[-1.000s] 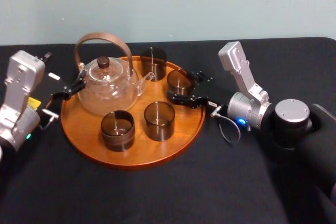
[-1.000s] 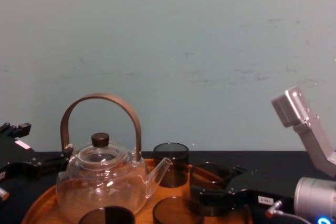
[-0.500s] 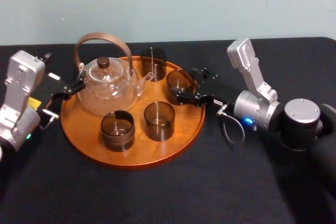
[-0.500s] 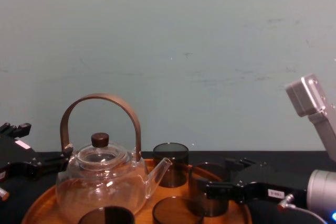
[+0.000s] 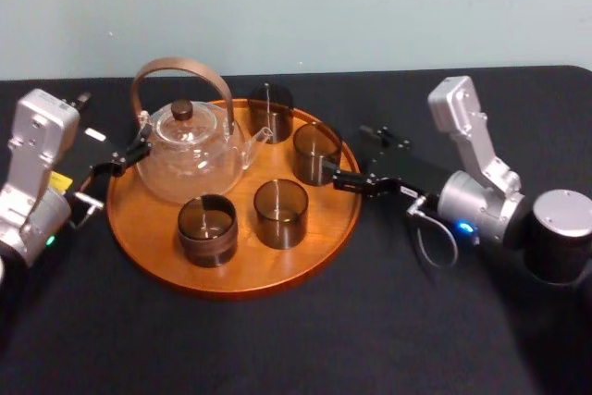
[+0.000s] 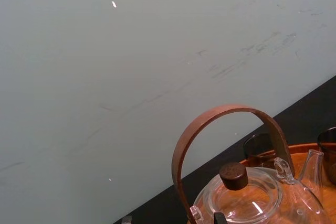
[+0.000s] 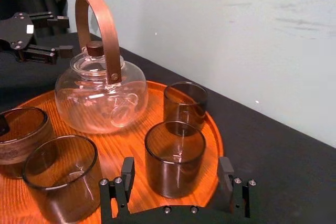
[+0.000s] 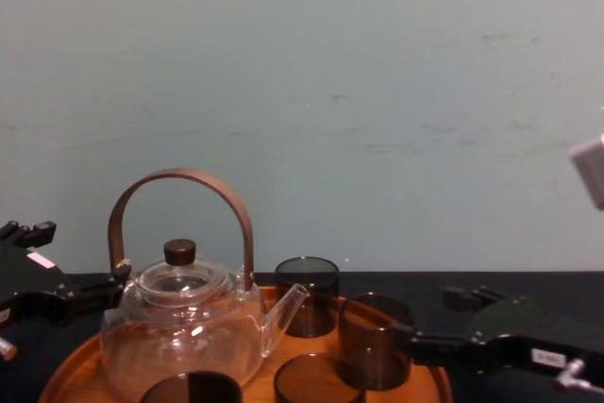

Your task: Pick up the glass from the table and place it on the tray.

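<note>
From the head camera: the glass (image 5: 316,150) stands on the tray (image 5: 296,256), right side, just inside the rim. The right gripper (image 5: 350,156) hangs over the table (image 5: 277,349) just past that rim, fingers spread, off the glass. The left gripper (image 5: 122,156) is parked at the tray's left edge, fingers apart. Right wrist: the glass is upright between the spread fingers. Chest: it stands right of the teapot (image 8: 184,327).

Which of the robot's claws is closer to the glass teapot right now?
Left. The left gripper sits just beside the teapot, at the left edge of the tray; the right gripper is past the right rim, facing a glass.
</note>
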